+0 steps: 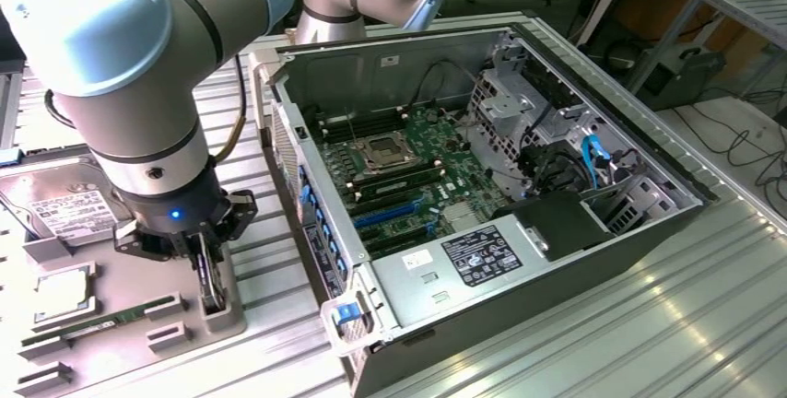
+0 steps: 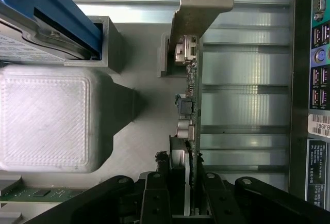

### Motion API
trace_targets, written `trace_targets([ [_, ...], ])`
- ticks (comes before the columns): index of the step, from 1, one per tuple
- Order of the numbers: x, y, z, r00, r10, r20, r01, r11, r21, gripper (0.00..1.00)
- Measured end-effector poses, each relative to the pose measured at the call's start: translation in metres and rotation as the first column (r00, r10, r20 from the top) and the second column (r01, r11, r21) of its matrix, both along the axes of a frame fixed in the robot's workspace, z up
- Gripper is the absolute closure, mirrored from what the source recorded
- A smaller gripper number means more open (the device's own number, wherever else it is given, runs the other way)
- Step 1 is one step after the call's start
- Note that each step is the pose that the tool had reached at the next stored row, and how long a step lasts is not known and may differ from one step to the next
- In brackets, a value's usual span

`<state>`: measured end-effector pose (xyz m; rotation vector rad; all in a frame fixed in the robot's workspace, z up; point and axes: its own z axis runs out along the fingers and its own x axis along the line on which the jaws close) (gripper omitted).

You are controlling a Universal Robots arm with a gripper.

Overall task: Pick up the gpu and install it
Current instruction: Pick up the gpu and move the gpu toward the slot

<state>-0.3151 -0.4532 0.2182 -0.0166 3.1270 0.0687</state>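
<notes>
Obs.: computer case [image 1: 357, 76] lies on its side with its side panel off and the motherboard [image 1: 406, 168] exposed. All positions below are referenced to the case.

- My gripper [image 1: 209, 264] is down outside the case, off its rear panel, toward the exterior view's left. It is over the gray fixture tray [image 1: 123, 310] that sits alongside the case.
- Jaws: closed onto the gpu [image 1: 214, 301], one finger on each face of the card. In the wrist view the fingers [image 2: 154, 198] clamp the card edge-on, with my gripper [image 2: 184, 185] at the end away from the bracket.
- The gpu [image 2: 190, 105] stands upright on its long edge in a slotted holder [image 1: 224, 313] at the tray corner nearest the case. Its silvery bracket [image 2: 198, 7] is at the far end from my fingers, against a gray holder post [image 2: 164, 53].
- The gpu is not yet in the case, and the rear ports of the case [image 2: 319, 79] run just beside the card.
- Farther from the case on the same tray are the memory stick [image 1: 105, 321] standing on its long edge and the hard drive [image 1: 55, 200] beyond it.
</notes>
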Motion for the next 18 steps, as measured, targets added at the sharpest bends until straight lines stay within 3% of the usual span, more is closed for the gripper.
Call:
trace_targets([
  [5,0.0000,0.0000,0.0000,1.0000,0.000,0.0002,0.000,1.0000,0.0001,0.71],
  [6,0.0000,0.0000,0.0000,1.0000,0.000,0.0001,0.000,1.0000,0.0001,0.65],
  [8,0.0000,0.0000,0.0000,1.0000,0.000,0.0001,0.000,1.0000,0.0001,0.65],
  [9,0.0000,0.0000,0.0000,1.0000,0.000,0.0000,0.000,1.0000,0.0000,0.58],
  [18,0.0001,-0.0010,-0.0006,1.0000,0.000,0.0000,0.000,1.0000,0.0000,0.58],
])
